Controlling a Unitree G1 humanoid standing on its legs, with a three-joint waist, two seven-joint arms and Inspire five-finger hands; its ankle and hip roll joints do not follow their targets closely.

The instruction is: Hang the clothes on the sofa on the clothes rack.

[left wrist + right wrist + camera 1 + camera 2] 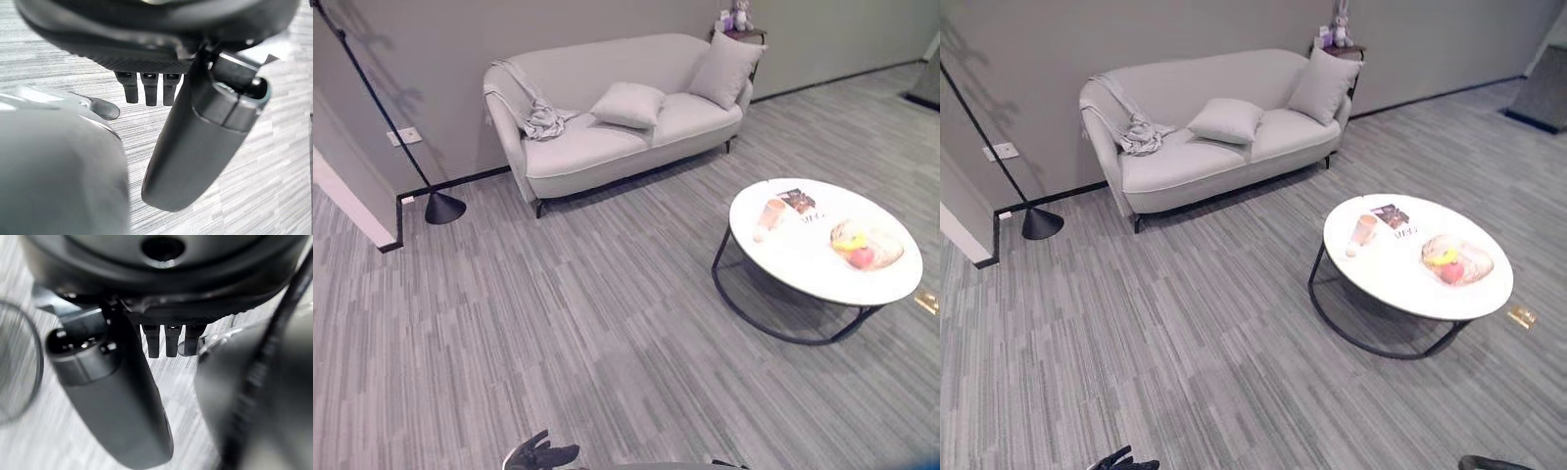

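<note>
A crumpled grey garment lies on the left end of the light grey sofa, partly draped over the armrest. The sofa stands against the far wall. My left hand shows low at the near edge of the floor, far from the sofa. In the left wrist view this hand is open, its fingers hanging straight and its thumb out, holding nothing. My right hand is open too, with straight fingers over the carpet and nothing in it.
Two grey cushions rest on the sofa. A black pole with a cone base stands left of it. A round white coffee table at the right carries a cup, a booklet and a fruit bowl. Grey carpet lies between.
</note>
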